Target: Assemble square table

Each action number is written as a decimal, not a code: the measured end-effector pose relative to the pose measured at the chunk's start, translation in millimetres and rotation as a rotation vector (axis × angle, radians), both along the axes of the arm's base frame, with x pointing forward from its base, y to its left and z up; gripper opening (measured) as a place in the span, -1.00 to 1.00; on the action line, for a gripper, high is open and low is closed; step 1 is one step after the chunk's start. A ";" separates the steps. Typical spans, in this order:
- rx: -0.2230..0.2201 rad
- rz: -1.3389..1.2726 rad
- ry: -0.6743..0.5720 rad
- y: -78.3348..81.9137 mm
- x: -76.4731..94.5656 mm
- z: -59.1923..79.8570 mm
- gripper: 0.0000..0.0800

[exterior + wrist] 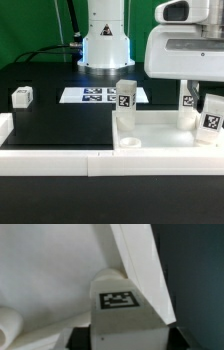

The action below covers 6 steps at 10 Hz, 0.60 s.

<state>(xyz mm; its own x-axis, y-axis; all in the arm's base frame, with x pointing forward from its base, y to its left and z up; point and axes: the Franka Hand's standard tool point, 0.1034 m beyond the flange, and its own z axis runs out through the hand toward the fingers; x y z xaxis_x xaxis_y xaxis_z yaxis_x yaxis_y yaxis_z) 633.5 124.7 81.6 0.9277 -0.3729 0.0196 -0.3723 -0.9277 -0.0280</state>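
The slab (160,130) and the leg (125,317) look like smooth white plastic, the tabletop (60,125) matt black.

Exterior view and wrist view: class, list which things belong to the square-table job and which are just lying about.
Job:
slab
loose leg on the exterior view's left
corner leg, upright on the slab
held leg between the jaws
end leg beside it

Just there:
marker board
border wall
robot base

Tagged white leg (120,303) — white slab (50,269) behind, black tabletop (195,280) beside
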 end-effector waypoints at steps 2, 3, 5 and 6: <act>0.008 -0.152 0.002 -2.8 -0.3 -1.2 -0.25; 0.036 -0.356 -0.008 -10.7 -0.3 -3.8 -0.25; 0.082 -0.675 0.018 -9.3 -3.6 -5.1 -0.26; 0.088 -0.778 0.029 -7.3 -4.5 -5.4 -0.26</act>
<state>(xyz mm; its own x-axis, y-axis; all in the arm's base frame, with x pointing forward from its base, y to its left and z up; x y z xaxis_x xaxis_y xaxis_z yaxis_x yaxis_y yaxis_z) 629.0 117.4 76.2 0.3989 -0.9150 -0.0607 -0.9161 -0.3948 -0.0697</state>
